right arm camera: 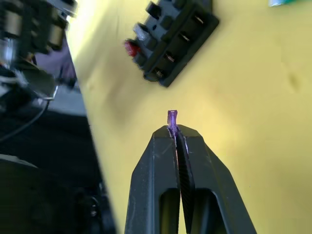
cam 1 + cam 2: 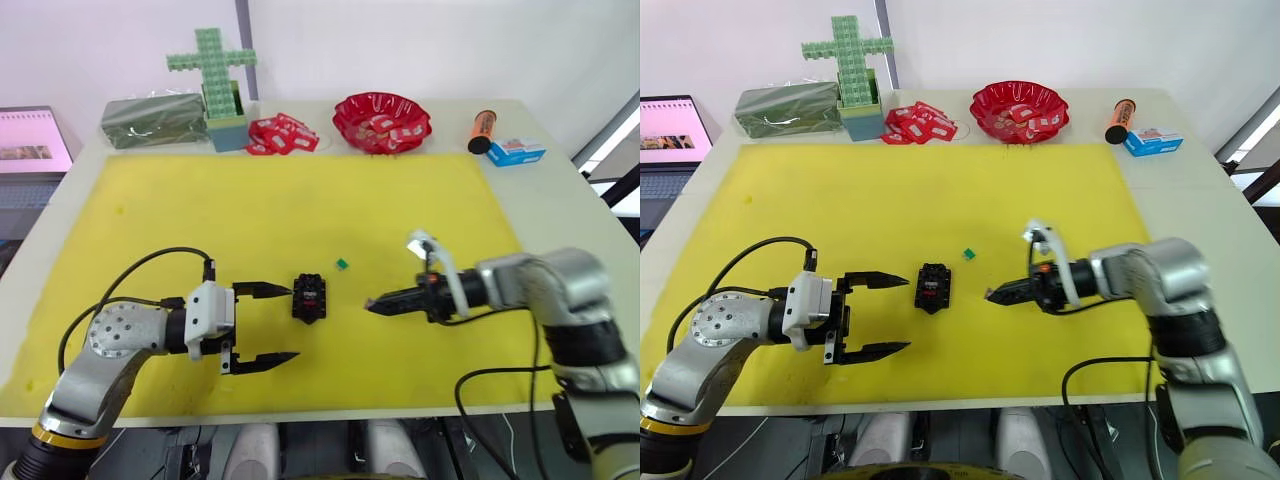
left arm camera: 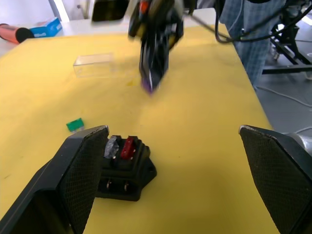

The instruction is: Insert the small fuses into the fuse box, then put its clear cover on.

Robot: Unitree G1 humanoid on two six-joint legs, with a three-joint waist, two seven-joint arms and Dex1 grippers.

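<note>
Two fuses, grey and red, already sit in the fuse box between my grippers. My left gripper is wide open; my right gripper pinches the purple fuse, tiny, stiff, slippery, by its top edge. Farther, the green fuse lies loose.

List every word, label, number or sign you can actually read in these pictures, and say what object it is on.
None can be read.
Blue and white box: print too small.
Orange tube: markings blurred.
Red-and-white packets, also in the red bowl: print too small.
Laptop screen: content blurred.
Fuse box: pale marks, illegible.
</note>
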